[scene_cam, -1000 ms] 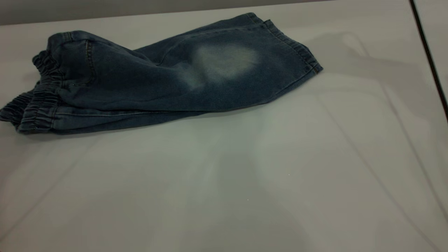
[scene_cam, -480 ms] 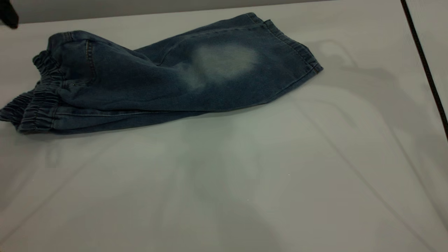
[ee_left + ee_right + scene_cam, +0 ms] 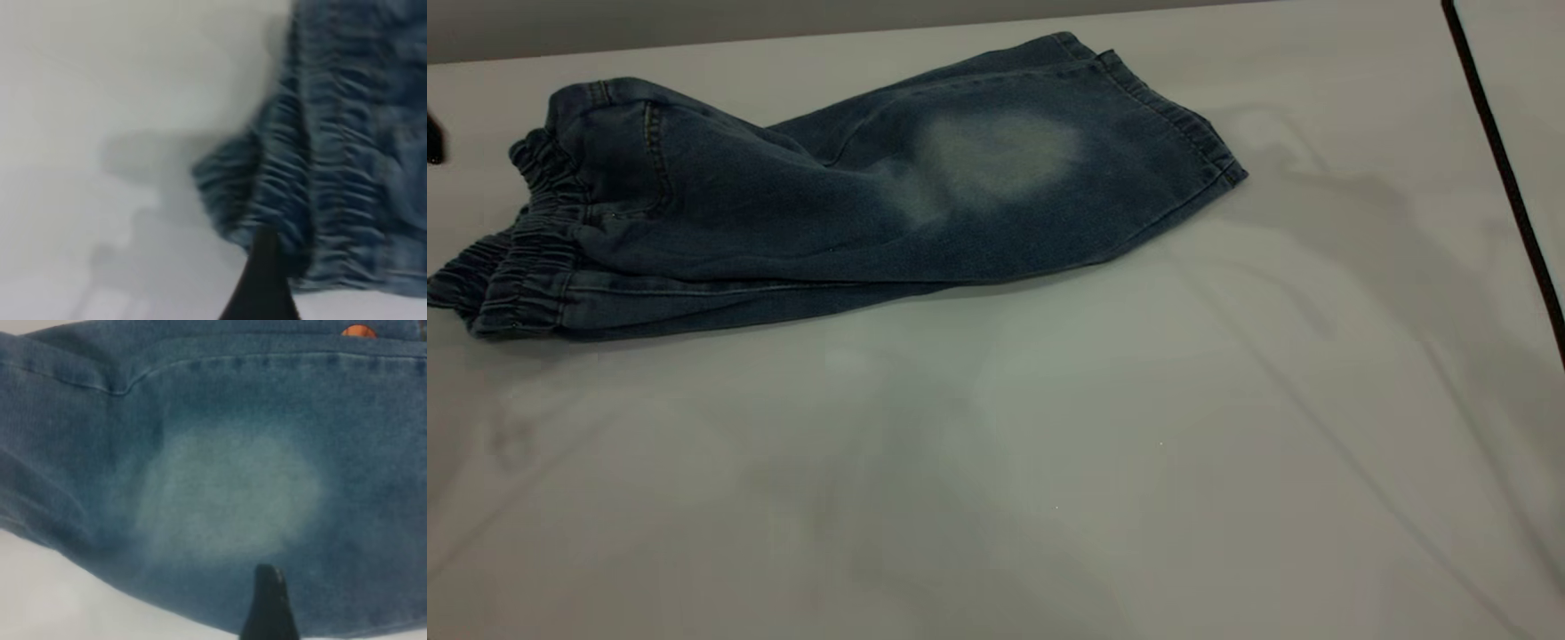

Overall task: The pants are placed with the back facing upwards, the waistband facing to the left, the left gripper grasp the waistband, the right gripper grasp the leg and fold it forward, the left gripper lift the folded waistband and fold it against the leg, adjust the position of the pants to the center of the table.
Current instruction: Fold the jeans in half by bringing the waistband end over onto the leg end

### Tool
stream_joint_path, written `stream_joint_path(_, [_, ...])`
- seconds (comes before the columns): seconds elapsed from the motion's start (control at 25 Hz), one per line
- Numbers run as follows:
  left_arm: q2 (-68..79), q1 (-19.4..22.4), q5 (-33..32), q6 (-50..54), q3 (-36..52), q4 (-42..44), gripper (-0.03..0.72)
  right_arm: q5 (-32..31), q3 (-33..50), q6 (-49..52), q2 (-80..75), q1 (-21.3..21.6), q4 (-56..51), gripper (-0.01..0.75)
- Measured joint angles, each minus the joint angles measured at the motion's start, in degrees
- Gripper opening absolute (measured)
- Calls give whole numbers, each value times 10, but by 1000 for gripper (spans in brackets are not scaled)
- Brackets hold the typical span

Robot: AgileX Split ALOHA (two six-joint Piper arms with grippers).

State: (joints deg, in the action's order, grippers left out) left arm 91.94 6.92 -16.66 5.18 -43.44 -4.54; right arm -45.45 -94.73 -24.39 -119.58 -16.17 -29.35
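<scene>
The blue denim pants (image 3: 800,213) lie folded lengthwise at the back left of the table (image 3: 1049,444). The gathered waistband (image 3: 525,258) points left. The plain leg (image 3: 996,160), with its whitish faded patch, lies on top, its hem cuff (image 3: 1183,116) to the right. A black tip of my left gripper (image 3: 432,142) shows at the far left edge, just beyond the waistband (image 3: 320,167). In the left wrist view one black finger (image 3: 263,280) hangs over the elastic, gripping nothing. My right gripper (image 3: 300,613) hovers over the faded patch (image 3: 227,493), holding nothing; it is outside the exterior view.
A dark strip (image 3: 1503,178) runs down the table's right side. A small orange spot (image 3: 359,330) peeks out at the leg's far seam. Bare tabletop spreads in front of and to the right of the pants.
The left gripper's black tip has dropped from the top-left corner to beside the waistband. The shadows on the table have shifted. The pants lie as before.
</scene>
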Motion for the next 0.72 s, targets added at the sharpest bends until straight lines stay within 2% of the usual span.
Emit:
stream_joint_path(0.2, [7, 50, -2, -16, -1, -2, 535, 1, 0, 0, -3, -9, -1, 456])
stream_joint_path(0.72, [109, 49, 30, -64, -17, -5, 535, -1, 0, 2, -36, -12, -4, 456])
